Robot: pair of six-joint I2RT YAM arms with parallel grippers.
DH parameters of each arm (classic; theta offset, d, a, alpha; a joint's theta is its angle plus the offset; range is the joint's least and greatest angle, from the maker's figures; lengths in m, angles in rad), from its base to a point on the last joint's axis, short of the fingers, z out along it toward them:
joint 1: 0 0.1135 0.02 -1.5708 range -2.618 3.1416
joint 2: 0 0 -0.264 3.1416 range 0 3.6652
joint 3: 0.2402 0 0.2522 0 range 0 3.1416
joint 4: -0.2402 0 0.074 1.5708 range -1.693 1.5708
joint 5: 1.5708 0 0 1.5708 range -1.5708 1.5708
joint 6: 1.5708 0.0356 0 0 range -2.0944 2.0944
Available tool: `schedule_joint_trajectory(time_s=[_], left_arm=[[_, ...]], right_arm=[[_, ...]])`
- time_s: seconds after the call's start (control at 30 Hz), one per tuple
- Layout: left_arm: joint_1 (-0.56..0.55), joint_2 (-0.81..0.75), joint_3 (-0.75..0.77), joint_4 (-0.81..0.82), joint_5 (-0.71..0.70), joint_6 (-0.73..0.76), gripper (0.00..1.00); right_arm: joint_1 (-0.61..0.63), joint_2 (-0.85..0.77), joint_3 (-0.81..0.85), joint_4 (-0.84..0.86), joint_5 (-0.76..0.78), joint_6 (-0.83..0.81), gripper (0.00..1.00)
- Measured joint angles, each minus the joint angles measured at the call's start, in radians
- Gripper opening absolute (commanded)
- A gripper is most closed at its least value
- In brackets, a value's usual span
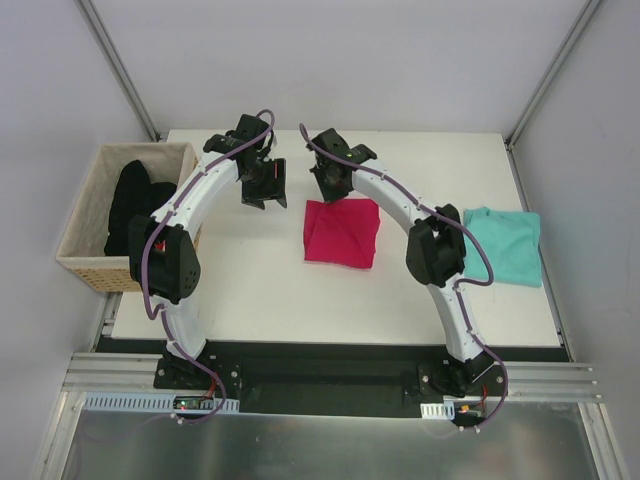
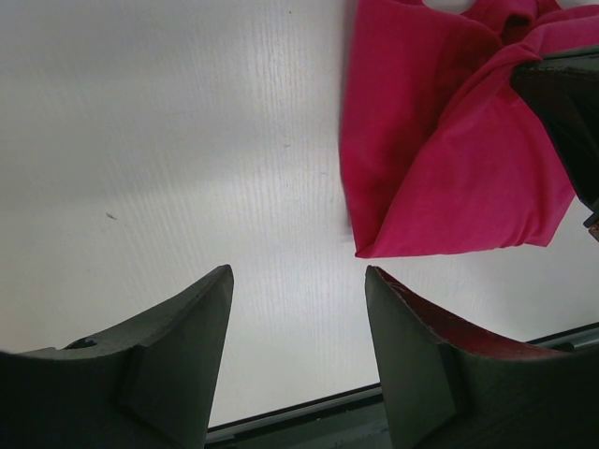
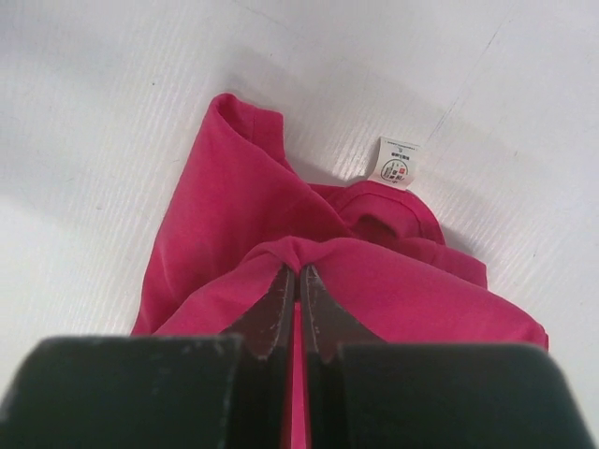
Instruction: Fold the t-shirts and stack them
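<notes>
- Right claw (image 1: 330, 186) — black two-finger gripper, jaws pinched tight on a bunched fold of the soft cloth, bright magenta-pink t-shirt (image 1: 342, 232). In the right wrist view the cloth gathers at the fingertips (image 3: 281, 290) and pink shows in the slit between them.
- Left claw (image 1: 262, 190), same black make, jaws partly apart and holding nothing. It hangs over the bare white table top (image 1: 250, 280), just beside the pink t-shirt's left edge and not touching it.
- Pink t-shirt: at the table's centre, folded to a rough square packet. The grip is at the far edge, where the cloth is rumpled, and the small white neck label (image 3: 398, 161) pokes out onto the table there.
- Soft cloth, turquoise-teal t-shirt (image 1: 505, 243): flat at the right side of the table, well apart from the pink one, partly hidden by the right arm. It looks gathered into a compact oblong; how neatly it is folded I cannot tell.
- Woven tan basket (image 1: 85, 215) at the left edge holds a black garment (image 1: 135, 205). Not part of the job.
- Progress, my judgement — pink fold mostly made, far edge being tidied or finished.
- Left to do: settle the pink packet, check the teal t-shirt's fold, then stack one on the other. No stacking done yet.
</notes>
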Motion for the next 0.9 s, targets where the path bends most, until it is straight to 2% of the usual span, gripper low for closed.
schedule_joint_trajectory(time_s=[0.9], left_arm=[[0.0, 0.0, 0.005, 0.0, 0.0, 0.001, 0.58]], right_arm=[[0.026, -0.002, 0.003, 0.045, -0.079, -0.021, 0.01]])
